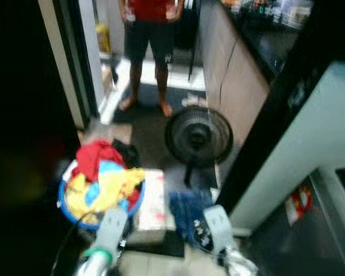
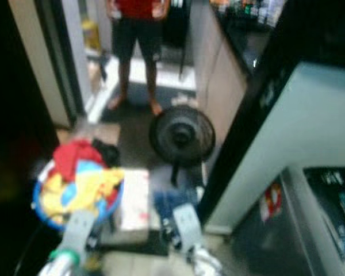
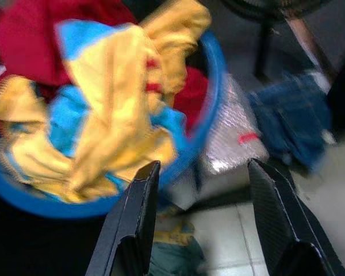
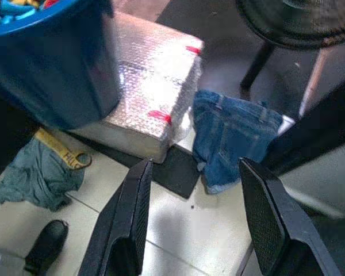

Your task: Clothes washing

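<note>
Blue laundry basket (image 1: 69,208) = landmark; heaped w/ red, yellow, blue clothes (image 3: 112,109), sits on floor in narrow passage. Touching its side: bubble-wrapped box (image 4: 152,86) w/ red tape bits. Past the box from basket: blue denim garment (image 4: 233,135) crumpled on tile, edge against a dark mat (image 4: 175,169). Standing fan (image 1: 198,138) beyond box, further from basket. Teal cloth w/ yellow strap (image 4: 43,169) on tile at basket's foot, black shoe (image 4: 46,244) near it. Person (image 1: 149,34) stands well beyond fan, barefoot, only torso down visible. Grey washer top (image 2: 310,218) well off from basket, across the denim. Left gripper (image 3: 198,221) hovers over basket's near rim, fingers apart, nothing held. Right gripper (image 4: 195,221) over tile near denim, fingers apart, empty too. Head views blurred, prob. robot moving. Judgement: step = pick a garment; denim under R arm is the easy one. Do it well: settle stance first, come down on a raised fold, not flat cloth, avoid pinching mat edge, close fully before lifting
</note>
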Controlling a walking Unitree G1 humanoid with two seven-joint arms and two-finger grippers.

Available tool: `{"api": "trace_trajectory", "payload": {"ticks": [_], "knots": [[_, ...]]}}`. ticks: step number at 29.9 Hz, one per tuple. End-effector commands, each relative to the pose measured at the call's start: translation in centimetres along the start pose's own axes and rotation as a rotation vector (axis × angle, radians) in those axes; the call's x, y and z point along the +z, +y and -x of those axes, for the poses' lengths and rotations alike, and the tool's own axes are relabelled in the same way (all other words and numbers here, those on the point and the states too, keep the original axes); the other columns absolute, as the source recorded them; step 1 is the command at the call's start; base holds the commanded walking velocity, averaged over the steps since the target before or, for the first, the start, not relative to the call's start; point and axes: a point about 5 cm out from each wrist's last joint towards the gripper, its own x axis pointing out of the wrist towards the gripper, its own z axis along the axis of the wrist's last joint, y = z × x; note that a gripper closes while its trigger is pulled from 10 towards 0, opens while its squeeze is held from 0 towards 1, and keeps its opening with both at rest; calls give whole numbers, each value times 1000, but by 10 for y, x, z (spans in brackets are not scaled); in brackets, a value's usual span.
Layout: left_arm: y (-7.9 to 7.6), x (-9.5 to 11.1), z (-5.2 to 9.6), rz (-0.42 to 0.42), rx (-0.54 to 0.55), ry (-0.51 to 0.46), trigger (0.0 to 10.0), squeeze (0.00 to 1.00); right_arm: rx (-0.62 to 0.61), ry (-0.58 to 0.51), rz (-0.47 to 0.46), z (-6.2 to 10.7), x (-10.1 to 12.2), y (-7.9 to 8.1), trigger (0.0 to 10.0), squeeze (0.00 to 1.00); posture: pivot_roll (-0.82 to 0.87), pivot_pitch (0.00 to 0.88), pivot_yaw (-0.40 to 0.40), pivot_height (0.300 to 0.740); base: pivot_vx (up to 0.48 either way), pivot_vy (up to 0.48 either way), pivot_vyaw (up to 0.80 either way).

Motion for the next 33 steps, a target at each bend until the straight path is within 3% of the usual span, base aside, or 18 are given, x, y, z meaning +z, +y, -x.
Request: {"api": "trace_trajectory", "payload": {"ticks": [1, 10, 17, 19, 29, 33], "knots": [[0, -4, 2, 2, 1, 19, 10000, 0, 5, 19, -9, 2, -5, 2, 10000, 0, 70, 62, -43, 740, 458, 0, 0], [1, -5, 2, 6, 12, 25, 10000, 0, 9, 17, -10, 2, -5, 4, 10000, 0, 72, 61, -41, 740, 420, 0, 0], [3, -4, 2, 1, 19, 22, 10000, 0, 23, 9, 8, 1, -3, 6, 10000, 0, 73, 62, -40, 740, 0, 0, 0], [3, -4, 2, -1, 24, 21, 10000, 0, 36, 1, 43, 1, -2, 9, 10000, 0, 73, 62, -39, 740, 281, 0, 794], [4, -5, 2, -3, 31, 26, 10000, 0, 31, -3, 49, 0, -1, 9, 10000, 0, 73, 62, -38, 740, 315, 0, 777], [5, -5, 2, -2, 33, 28, 10000, 0, 27, -8, 34, 0, -1, 9, 10000, 0, 71, 63, -39, 740, 323, 0, 0]]}}
